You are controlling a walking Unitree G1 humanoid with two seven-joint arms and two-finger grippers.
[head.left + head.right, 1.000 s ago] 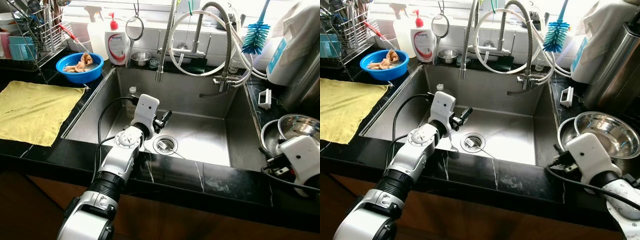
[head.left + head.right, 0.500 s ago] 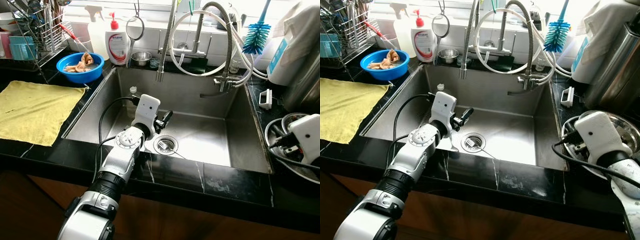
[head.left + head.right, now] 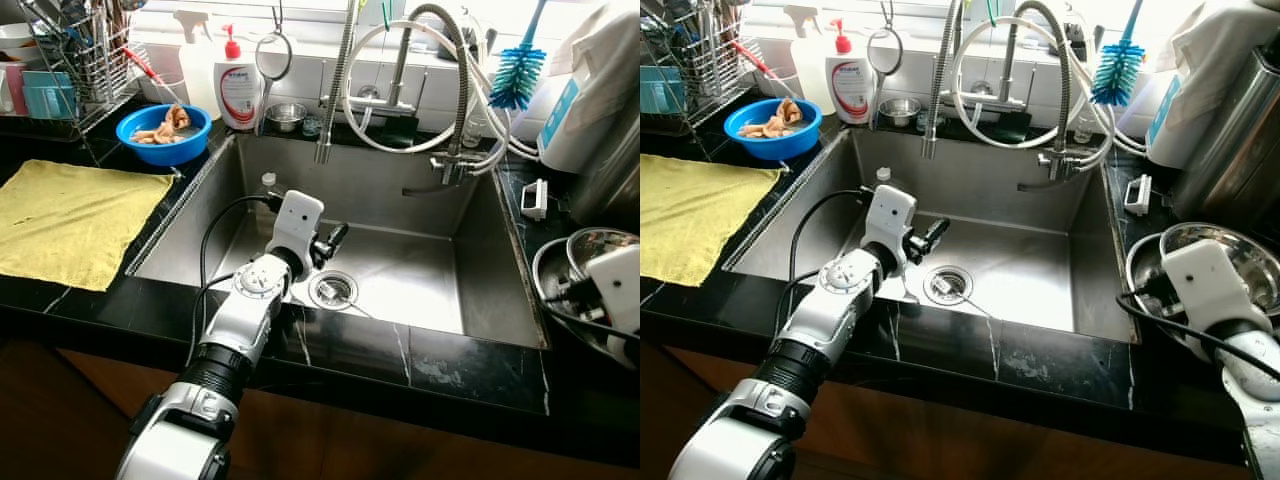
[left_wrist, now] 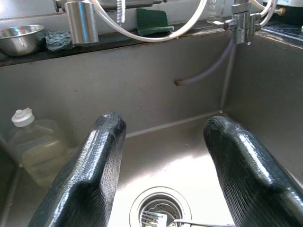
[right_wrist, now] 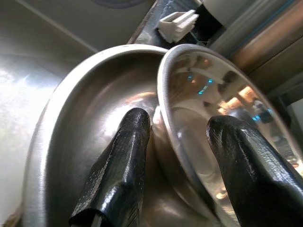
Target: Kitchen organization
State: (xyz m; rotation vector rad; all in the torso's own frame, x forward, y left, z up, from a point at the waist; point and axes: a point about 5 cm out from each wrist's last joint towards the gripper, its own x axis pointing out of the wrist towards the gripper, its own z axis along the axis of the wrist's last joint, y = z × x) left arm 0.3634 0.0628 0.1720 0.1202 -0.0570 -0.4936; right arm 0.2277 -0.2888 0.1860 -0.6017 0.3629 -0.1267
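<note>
At the far left of the head views a yellow cloth (image 3: 70, 222) lies flat on the black counter, with a blue bowl (image 3: 160, 132) above it at the upper left.

The left arm reaches forward from the lower left of the frame, bent over the counter's front edge into the steel sink (image 3: 400, 200). The left gripper (image 4: 163, 165) hovers above the drain (image 3: 331, 288) near the frame's centre, its fingers released and spread wide with nothing between them. In the left wrist view a small clear bottle (image 4: 31, 146) stands upright in the sink's corner.

At the right edge of the frame the right arm bends over the counter beside the sink. The right gripper (image 5: 182, 156) is down over two nested steel bowls. The inner bowl (image 5: 213, 123) sits tilted inside the larger outer bowl (image 5: 90, 127). The fingers are parted and straddle the inner bowl's rim, one outside it, one inside; whether they touch it I cannot tell.
</note>
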